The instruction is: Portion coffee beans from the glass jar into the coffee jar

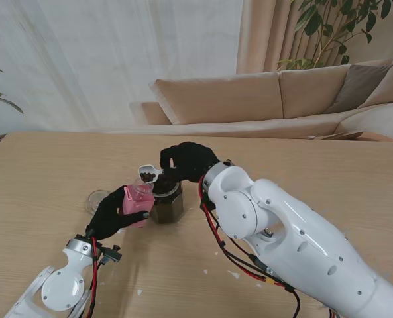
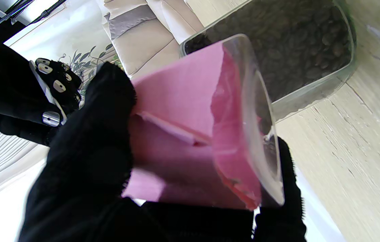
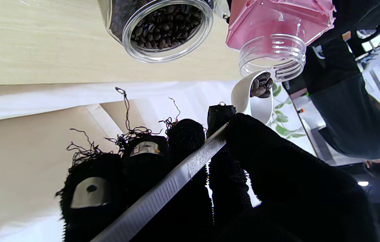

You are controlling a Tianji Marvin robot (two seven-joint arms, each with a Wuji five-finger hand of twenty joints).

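The glass jar (image 1: 166, 204) full of dark coffee beans stands open near the table's middle; its mouth shows in the right wrist view (image 3: 168, 28). My left hand (image 1: 110, 213) is shut on the pink-labelled coffee jar (image 1: 136, 201), tilting its open neck (image 3: 272, 57) toward the glass jar (image 2: 277, 43). My right hand (image 1: 189, 162) is shut on a white scoop (image 1: 148, 174) loaded with beans (image 3: 260, 85), held just over the coffee jar's mouth. In the left wrist view my fingers (image 2: 92, 141) wrap the pink jar (image 2: 193, 127).
A round clear lid (image 1: 97, 199) lies on the table to the left of my left hand. A beige sofa (image 1: 269, 99) runs behind the table's far edge. Small crumbs (image 1: 234, 274) dot the wood nearer to me.
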